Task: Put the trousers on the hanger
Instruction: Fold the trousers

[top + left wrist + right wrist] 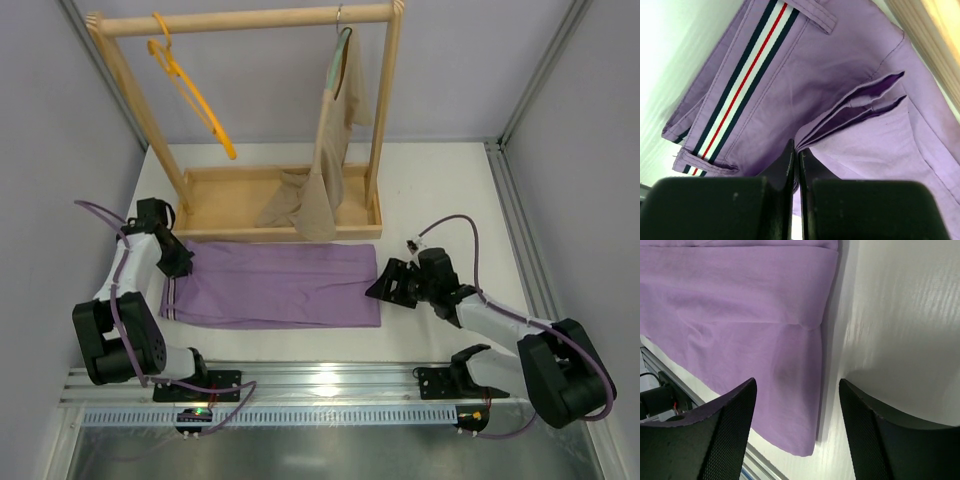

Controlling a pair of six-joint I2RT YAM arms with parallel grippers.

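- White worktop (440,190), grey walls (60,120): the trousers (275,285) lie flat before the wooden rack (250,20).
- Orange hanger (190,95) hangs on its top rail.
- Left jaws clench a trouser fold; right jaws gape over the hem.

Our left arm (125,275) folds back from its base, and our left tool (797,150) points right, its 2 fingers pinched tight on a fold of the trousers (850,60). Our right arm (490,318) stretches low leftward, our right tool (797,384) spread wide, gripping nothing.
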